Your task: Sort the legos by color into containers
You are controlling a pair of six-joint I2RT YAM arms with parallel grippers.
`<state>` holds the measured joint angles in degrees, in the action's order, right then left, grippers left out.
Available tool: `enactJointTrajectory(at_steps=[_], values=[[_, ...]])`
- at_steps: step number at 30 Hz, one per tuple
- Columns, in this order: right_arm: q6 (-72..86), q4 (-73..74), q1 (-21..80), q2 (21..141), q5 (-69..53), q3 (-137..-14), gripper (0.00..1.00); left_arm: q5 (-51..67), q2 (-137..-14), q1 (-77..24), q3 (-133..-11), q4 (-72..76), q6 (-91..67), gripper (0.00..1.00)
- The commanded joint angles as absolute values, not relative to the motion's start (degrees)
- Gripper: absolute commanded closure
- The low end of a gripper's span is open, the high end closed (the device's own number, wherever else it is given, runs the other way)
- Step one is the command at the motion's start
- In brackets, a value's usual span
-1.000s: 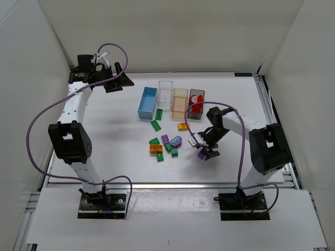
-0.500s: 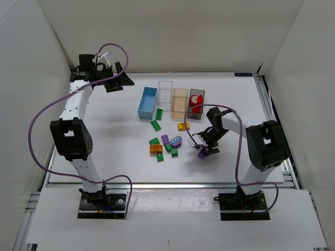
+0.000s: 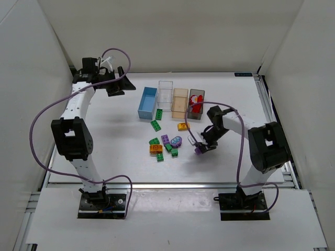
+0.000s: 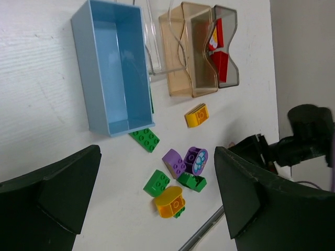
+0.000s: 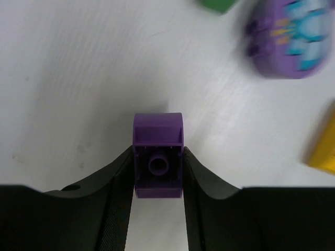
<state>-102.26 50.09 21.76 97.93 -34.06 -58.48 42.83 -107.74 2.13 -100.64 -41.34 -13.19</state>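
**Right gripper** [image 5: 157, 157]: jaws closed on the flanks of 1 purple brick [image 5: 158, 166], its hollow underside facing the wrist camera; brick held low over the table [image 3: 115, 136], just right of the loose cluster [image 3: 165, 145] of green, purple and orange-yellow bricks; whether it touches the surface cannot be told.

**Left gripper** [image 3: 118, 85]: fingers [image 4: 52, 193] spread wide, holding nothing; raised near the far left corner, just left of the light blue bin.

**Bins**: 4 in a row; light blue bin [image 3: 141, 109], clear bin [image 3: 165, 83], peach bin [image 3: 180, 112], dark grey bin [image 4: 233, 57]; red bricks [image 4: 220, 49] lie inside the dark grey bin; 2 green bricks lie near the light blue bin.
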Motion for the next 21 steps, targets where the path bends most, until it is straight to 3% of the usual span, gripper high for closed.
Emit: enactJointTrajectory(at_steps=[1,5,12,18,21], values=[[-93.5,51.9,21.9,94.5,-42.7,-69.3,0.79,42.6,-102.5,0.6,-97.7,-41.0,-11.3,0.01],[-77.3,48.4,22.6,97.1,-45.4,-79.2,0.85,36.5,-100.5,0.2,-94.8,-40.2,-12.2,0.01],[-49.7,38.5,23.6,110.8,-40.5,-102.1,0.87,32.6,-98.2,0.1,-94.0,-41.7,-9.0,0.01],[-40.3,39.3,24.0,125.7,-36.7,-120.5,0.87,30.8,-97.7,0.2,-94.0,-42.3,-8.3,0.01],[-37.3,38.9,24.3,129.9,-34.4,-124.0,0.87,30.2,-97.1,0.2,-94.0,-42.4,-7.2,0.01]])
